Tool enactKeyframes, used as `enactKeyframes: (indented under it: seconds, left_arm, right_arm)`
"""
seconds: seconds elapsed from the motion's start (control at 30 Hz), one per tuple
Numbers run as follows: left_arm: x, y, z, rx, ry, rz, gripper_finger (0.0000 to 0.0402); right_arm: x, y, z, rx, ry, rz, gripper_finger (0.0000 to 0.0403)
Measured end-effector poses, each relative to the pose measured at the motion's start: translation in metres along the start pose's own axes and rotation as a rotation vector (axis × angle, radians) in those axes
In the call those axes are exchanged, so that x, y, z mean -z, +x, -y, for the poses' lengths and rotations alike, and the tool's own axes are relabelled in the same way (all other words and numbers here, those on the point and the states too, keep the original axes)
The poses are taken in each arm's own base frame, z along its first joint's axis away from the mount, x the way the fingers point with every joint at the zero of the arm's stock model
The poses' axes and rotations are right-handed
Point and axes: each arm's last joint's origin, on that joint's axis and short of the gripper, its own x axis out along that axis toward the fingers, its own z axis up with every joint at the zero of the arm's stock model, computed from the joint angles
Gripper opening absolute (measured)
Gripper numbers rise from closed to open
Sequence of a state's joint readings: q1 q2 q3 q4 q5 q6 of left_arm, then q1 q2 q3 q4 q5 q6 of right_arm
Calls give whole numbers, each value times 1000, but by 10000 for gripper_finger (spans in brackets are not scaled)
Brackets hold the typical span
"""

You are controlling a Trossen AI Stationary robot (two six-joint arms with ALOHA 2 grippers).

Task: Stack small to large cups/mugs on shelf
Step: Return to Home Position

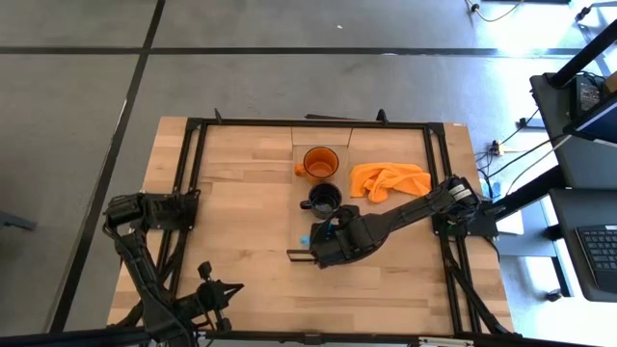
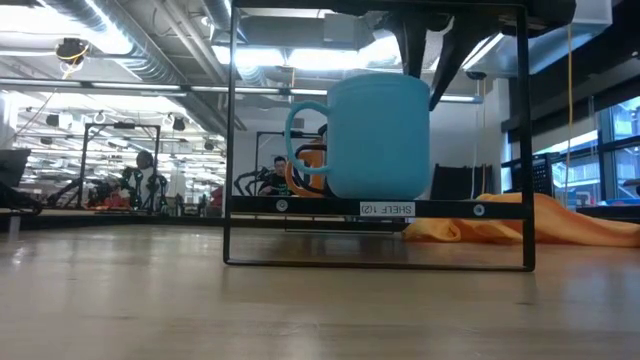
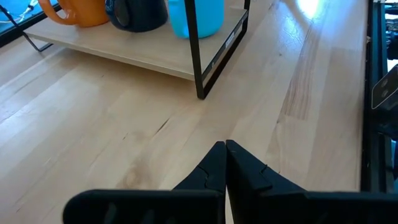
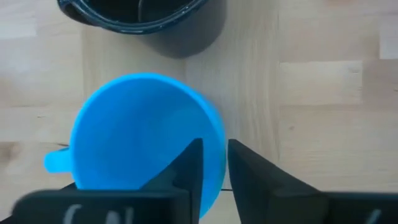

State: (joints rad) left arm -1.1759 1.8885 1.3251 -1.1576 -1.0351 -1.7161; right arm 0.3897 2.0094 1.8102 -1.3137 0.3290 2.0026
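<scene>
The shelf (image 1: 323, 135) runs from the table's far edge toward its middle. On it, in a row, stand the orange mug (image 1: 320, 161), the black mug (image 1: 324, 198) and the blue mug (image 2: 378, 135), which is at the near end. In the high view my right gripper (image 1: 328, 241) mostly hides the blue mug. My right gripper (image 4: 214, 165) is above the blue mug and partly open. My left gripper (image 3: 225, 152) is shut and empty, low over the table's near left part (image 1: 214, 285). My right gripper is letting go of the blue mug's wall at the rim (image 4: 219, 146), on the side opposite the handle (image 4: 56, 162). One finger (image 4: 193, 165) is inside the mug and one (image 4: 249, 171) is outside. The fingers come from above, pointing down. The mug is upright with its base on the shelf's near end (image 2: 300, 205).
An orange cloth (image 1: 390, 180) lies crumpled on the table just right of the shelf and also shows in the low view (image 2: 540, 225). A dark metal frame (image 1: 193, 183) runs around the tabletop. Bare wood lies left of and nearer than the shelf.
</scene>
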Motion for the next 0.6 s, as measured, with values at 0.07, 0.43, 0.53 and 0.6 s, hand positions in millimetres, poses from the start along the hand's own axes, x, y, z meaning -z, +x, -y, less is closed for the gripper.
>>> enactKeyframes:
  seconds: [0.07,0.43,0.53,0.6]
  left_arm:
    - [0,0,0,0,-1,0,0]
    - [-2,1,7,45,-41,-17,0]
    - [-21,-5,6,102,-11,-17,0]
    - [-46,-9,3,154,31,20,0]
  right_arm:
    - [0,-4,-2,-13,-5,-4,82]
    - [-38,-102,-17,-268,-126,179,108]
    - [-48,-139,-18,-414,-266,232,108]
    - [-48,-159,-17,-576,-418,270,108]
